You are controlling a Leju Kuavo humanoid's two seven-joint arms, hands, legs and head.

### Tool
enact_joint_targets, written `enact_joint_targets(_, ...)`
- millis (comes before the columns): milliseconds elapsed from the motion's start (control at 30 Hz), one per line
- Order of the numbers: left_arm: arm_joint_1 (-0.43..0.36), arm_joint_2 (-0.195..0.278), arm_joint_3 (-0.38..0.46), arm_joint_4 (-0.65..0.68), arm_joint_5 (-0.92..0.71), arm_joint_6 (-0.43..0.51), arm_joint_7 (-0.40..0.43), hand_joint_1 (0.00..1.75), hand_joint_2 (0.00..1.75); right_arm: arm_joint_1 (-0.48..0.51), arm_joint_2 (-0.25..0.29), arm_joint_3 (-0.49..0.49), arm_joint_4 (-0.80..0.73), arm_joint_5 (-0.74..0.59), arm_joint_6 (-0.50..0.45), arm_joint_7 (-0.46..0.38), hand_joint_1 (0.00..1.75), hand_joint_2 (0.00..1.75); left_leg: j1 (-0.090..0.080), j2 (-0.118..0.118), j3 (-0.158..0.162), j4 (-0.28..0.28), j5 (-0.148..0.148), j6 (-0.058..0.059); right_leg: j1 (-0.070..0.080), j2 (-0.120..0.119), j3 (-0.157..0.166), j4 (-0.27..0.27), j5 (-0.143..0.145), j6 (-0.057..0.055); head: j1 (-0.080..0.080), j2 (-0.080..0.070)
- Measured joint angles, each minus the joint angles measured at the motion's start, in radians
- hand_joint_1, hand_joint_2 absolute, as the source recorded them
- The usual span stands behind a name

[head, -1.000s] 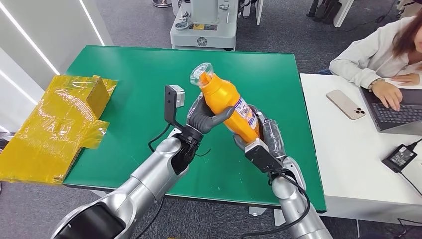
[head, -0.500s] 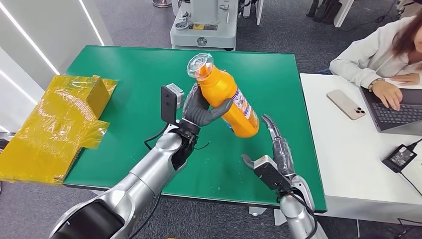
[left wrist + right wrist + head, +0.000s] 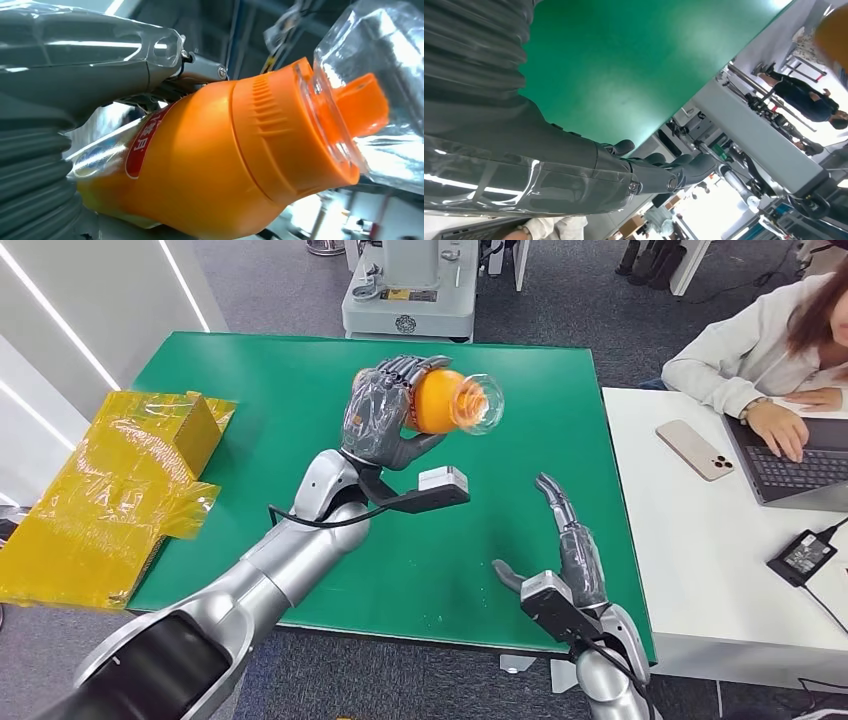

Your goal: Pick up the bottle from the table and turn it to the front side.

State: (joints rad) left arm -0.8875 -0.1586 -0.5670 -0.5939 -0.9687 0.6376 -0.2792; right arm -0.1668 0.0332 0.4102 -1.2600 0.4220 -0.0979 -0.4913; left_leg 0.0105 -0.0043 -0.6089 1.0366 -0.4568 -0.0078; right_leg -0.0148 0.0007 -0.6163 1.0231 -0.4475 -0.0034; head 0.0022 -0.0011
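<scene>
My left hand [image 3: 385, 415] grips an orange bottle [image 3: 440, 400] above the middle of the green table [image 3: 250, 440]. The bottle lies roughly level, and its clear cap [image 3: 478, 403] points toward the right side of the table. In the left wrist view the orange bottle [image 3: 200, 165] shows a red label and the clear cap [image 3: 380, 95] over an orange spout, with my left hand [image 3: 60, 100] wrapped around its body. My right hand [image 3: 565, 550] hovers over the table's front right part with its fingers stretched out and nothing in it. The right wrist view shows my right hand [image 3: 574, 165] flat over the green surface.
A yellow wrapped box [image 3: 110, 490] lies at the table's left edge. A white table [image 3: 700, 570] on the right holds a phone [image 3: 695, 449], a laptop [image 3: 800, 465] and a charger [image 3: 805, 555], where a person [image 3: 770, 340] sits. A grey machine [image 3: 410, 285] stands behind the green table.
My left hand turned over with the bottle, swinging its cap from up-left to pointing right. My right hand let go of the bottle's base a second ago and stays low, open.
</scene>
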Motion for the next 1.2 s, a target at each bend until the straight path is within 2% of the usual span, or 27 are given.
enact_joint_targets(100, -0.035, 0.023, -0.041, 0.037, -0.210, 0.015, 0.130, 1.75, 1.75, -0.001, 0.000, -0.002, -0.009, -0.004, 0.008, -0.002, 0.00, 1.75, 0.000, 0.000, 0.000, 0.000, 0.000, 0.000, 0.000, 0.000, 0.000, 0.000, 0.000, 0.000, 0.000, 0.000)
enact_joint_targets(200, -0.058, 0.044, -0.069, 0.070, -0.360, 0.003, 0.223, 1.75, 1.75, -0.001, 0.000, -0.008, -0.016, -0.008, 0.012, -0.003, 0.00, 1.75, 0.000, 0.000, 0.000, 0.000, 0.000, 0.000, 0.000, 0.000, 0.000, 0.000, 0.000, 0.000, 0.000, 0.000)
enact_joint_targets(433, -0.096, 0.105, -0.111, 0.140, -0.559, -0.060, 0.349, 1.75, 1.75, 0.009, -0.003, -0.032, -0.032, -0.028, 0.009, -0.011, 0.00, 1.75, 0.000, 0.000, 0.000, 0.000, 0.000, 0.000, 0.000, 0.001, 0.000, 0.000, 0.000, 0.000, 0.000, 0.000)
enact_joint_targets(667, -0.112, 0.183, -0.115, 0.190, -0.592, -0.101, 0.386, 1.75, 1.75, 0.078, -0.024, -0.061, -0.066, -0.057, -0.024, -0.033, 0.00, 1.75, 0.000, 0.000, 0.000, 0.000, 0.000, 0.000, 0.000, 0.001, 0.000, 0.000, 0.000, 0.000, 0.000, 0.000)
enact_joint_targets(900, -0.139, 0.289, -0.102, 0.207, -0.571, -0.125, 0.403, 1.75, 1.75, 0.143, -0.053, -0.094, -0.112, -0.096, -0.045, -0.049, 0.00, 1.75, 0.000, 0.002, 0.000, 0.000, 0.000, 0.000, 0.000, 0.002, -0.001, 0.000, 0.000, 0.000, 0.000, 0.000)
enact_joint_targets(1200, -0.136, 0.413, 0.020, 0.207, -0.483, -0.118, 0.338, 1.75, 1.75, 0.151, -0.085, -0.111, -0.116, -0.161, -0.046, -0.082, 0.00, 1.75, 0.000, 0.004, 0.001, -0.001, 0.000, 0.000, 0.000, 0.004, -0.001, 0.001, 0.000, 0.000, 0.000, 0.000)
